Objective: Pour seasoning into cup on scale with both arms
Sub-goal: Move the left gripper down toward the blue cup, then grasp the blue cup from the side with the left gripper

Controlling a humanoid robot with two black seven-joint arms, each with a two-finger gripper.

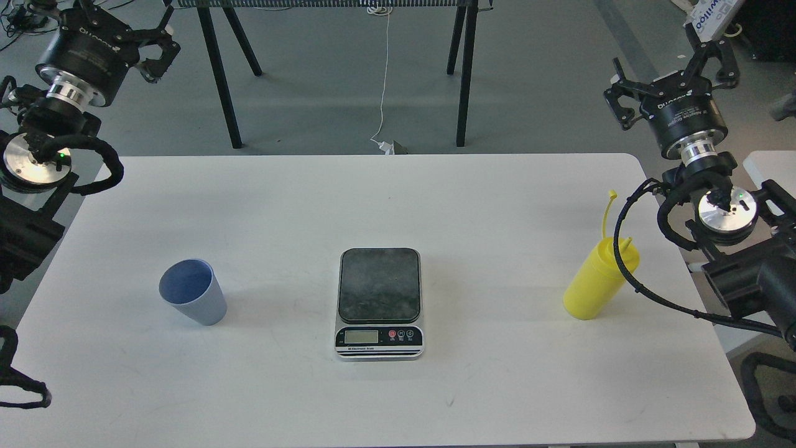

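The pale blue-grey cup [193, 300] stands upright on the left part of the white table [497, 205], with nothing in it that I can see. At the table's middle sits the scale [379, 302], its dark plate bare. The yellow seasoning bottle [598, 279] stands at the right, nozzle up, its cap strap sticking up beside it. My left gripper [163, 55] hovers open beyond the table's far left corner, well away from the cup. My right gripper [668, 65] hangs open above the far right corner, behind the bottle and holding nothing.
A black cable [628, 261] of the right arm loops in front of the bottle's top. Black table legs [463, 74] and a white cord [384, 74] stand on the grey floor behind the table. Another white surface [771, 165] shows at the right edge.
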